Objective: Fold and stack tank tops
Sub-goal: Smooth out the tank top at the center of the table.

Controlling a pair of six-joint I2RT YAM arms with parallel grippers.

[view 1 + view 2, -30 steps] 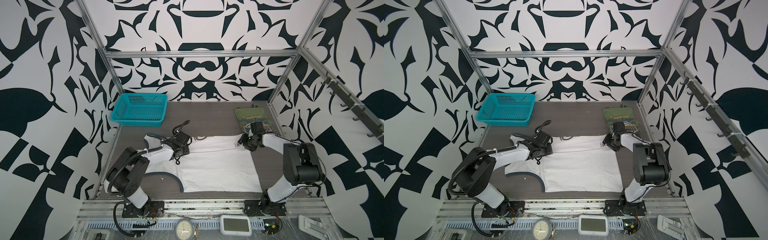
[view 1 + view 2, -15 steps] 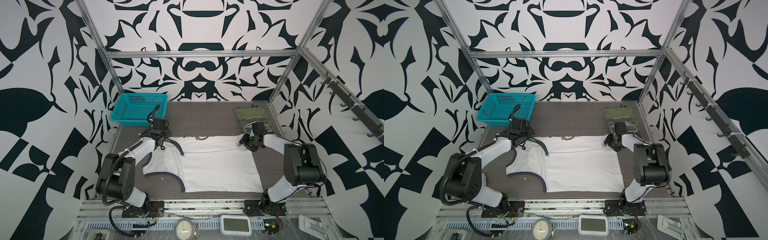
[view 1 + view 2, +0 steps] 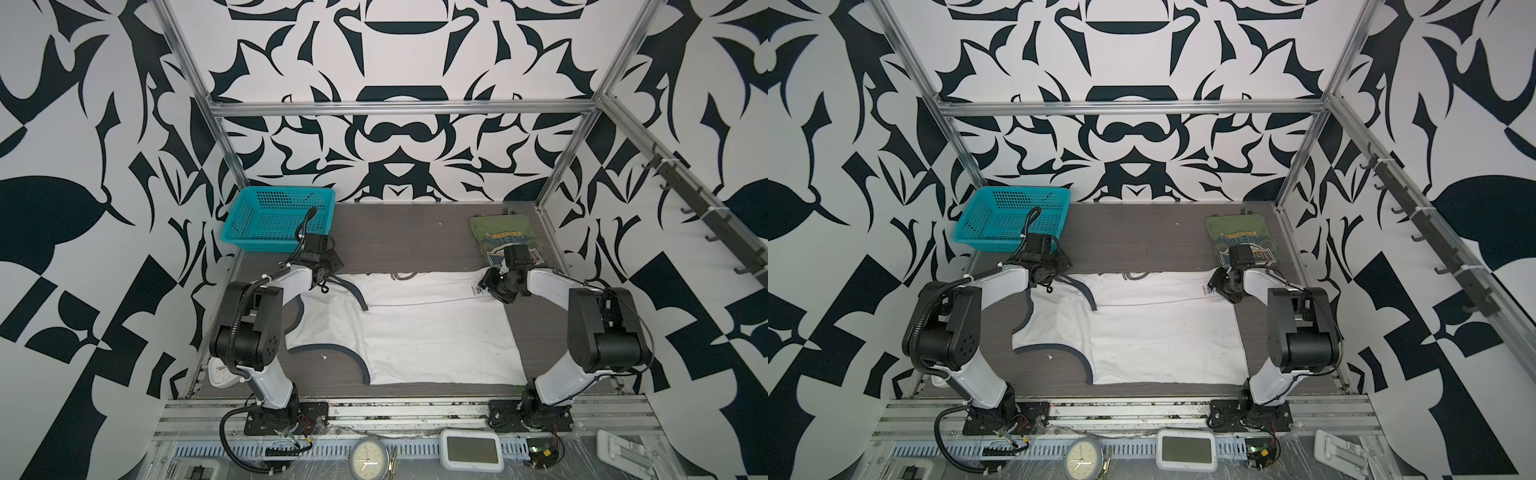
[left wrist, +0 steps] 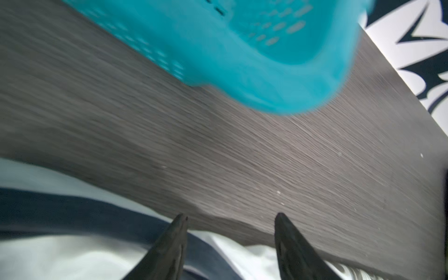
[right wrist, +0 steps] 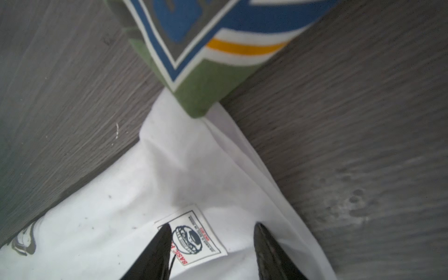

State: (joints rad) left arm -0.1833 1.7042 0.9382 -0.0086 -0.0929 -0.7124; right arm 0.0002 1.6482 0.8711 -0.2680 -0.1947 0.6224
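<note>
White tank top [image 3: 415, 332] spread flat on worktop [image 3: 395, 237], left jaws apart over its navy-trimmed strap [image 4: 72, 213] near teal basket [image 3: 274, 216], right jaws apart astride its label [image 5: 194, 218] by the hem corner, folded olive tank top [image 3: 494, 232] touching that corner.

You have a white tank top [image 3: 436, 332] of soft matt cloth with a smooth woven label [image 5: 196, 218], and a green tank top [image 3: 492, 227] of similar cloth with a smooth print [image 5: 194, 31]. Your basket [image 3: 243, 224] is slightly glossy plastic mesh. The table [image 3: 407, 237] looks like matt, fine-grained wood, and the frame [image 3: 399, 109] is brushed metal.
</note>
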